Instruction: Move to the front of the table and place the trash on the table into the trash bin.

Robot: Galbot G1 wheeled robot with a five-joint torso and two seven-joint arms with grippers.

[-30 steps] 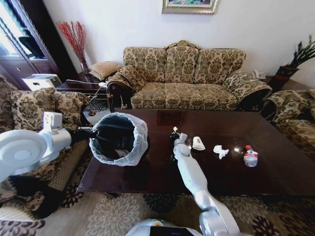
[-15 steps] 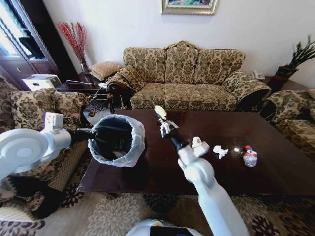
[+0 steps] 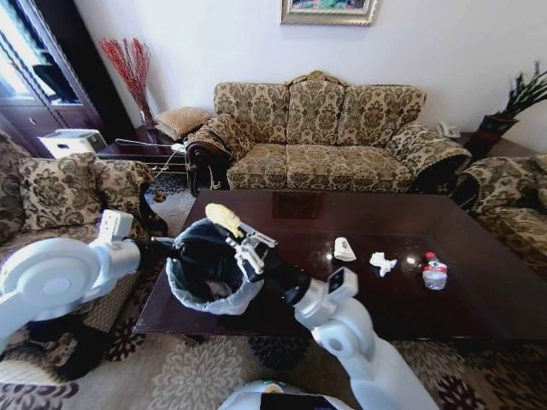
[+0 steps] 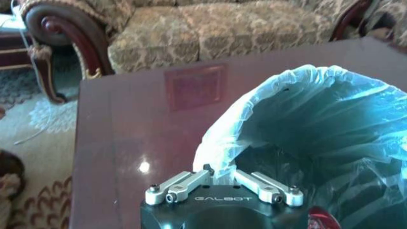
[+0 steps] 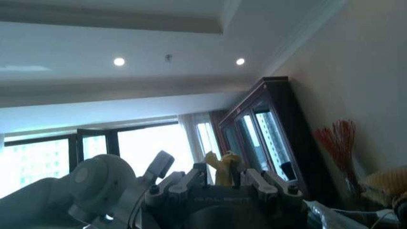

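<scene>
Three trash items lie on the table [image 3: 479, 282], well apart from the right gripper's fingers: one white paper cup [image 3: 344, 249], one white tissue [image 3: 381, 263], one red-capped bottle [image 3: 435, 272]. In the head view the right gripper [image 3: 229, 227] grasps one yellowish scrap [image 3: 222, 217] above the trash bin [image 3: 210, 266], not yet dropped. The left gripper [image 3: 175, 250] sits at the bin's rim.

Left wrist view: its fingers [image 4: 186, 182] are clenched on the bag liner [image 4: 254, 114].

Right wrist view: the scrap sits between the right fingers [image 5: 186, 183].
</scene>
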